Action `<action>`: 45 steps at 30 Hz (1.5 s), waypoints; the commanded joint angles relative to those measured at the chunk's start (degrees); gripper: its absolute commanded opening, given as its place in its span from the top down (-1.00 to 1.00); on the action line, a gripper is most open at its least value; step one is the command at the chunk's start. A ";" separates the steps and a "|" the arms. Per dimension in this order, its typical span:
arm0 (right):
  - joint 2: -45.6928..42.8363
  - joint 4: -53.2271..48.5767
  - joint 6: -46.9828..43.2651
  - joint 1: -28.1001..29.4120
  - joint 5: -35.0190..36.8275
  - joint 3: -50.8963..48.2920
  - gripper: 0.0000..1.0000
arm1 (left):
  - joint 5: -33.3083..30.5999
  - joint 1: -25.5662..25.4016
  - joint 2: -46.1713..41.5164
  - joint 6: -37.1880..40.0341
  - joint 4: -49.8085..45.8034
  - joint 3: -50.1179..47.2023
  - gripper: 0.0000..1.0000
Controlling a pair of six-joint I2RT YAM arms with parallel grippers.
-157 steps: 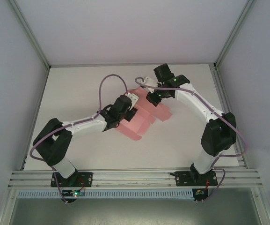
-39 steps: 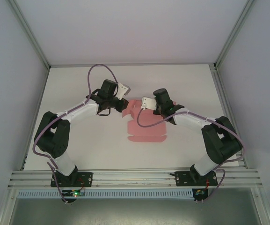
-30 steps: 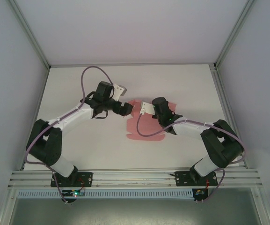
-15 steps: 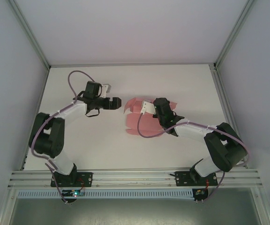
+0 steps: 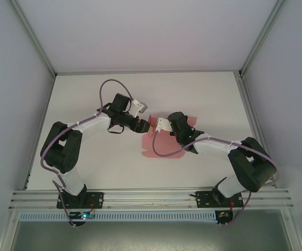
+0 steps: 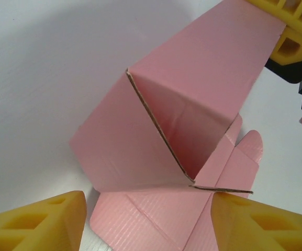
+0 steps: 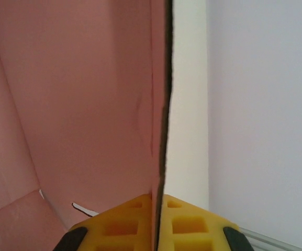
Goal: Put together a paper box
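Pink thin-card paper box (image 5: 164,148), partly raised, at mid-tabletop between the two arms.

Two of its panels stand folded into an open corner, while the rounded tongue flap (image 6: 247,151) and the lower panels lie flat and untucked on the white tabletop (image 5: 88,99). I judge the job roughly halfway: the walls need squaring, the flaps tucking and the lid closing. The right claw (image 5: 161,124) is pinched together on one upright panel's edge, holding it up. The left claw (image 5: 146,127) stands apart, its yellow fingers (image 6: 35,225) straddling the near corner without gripping it.
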 commanded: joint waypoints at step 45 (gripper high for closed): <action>5.79 5.87 -5.83 9.27 9.94 -6.41 1.00 | -27.64 -9.66 3.91 -11.23 32.33 -8.00 0.42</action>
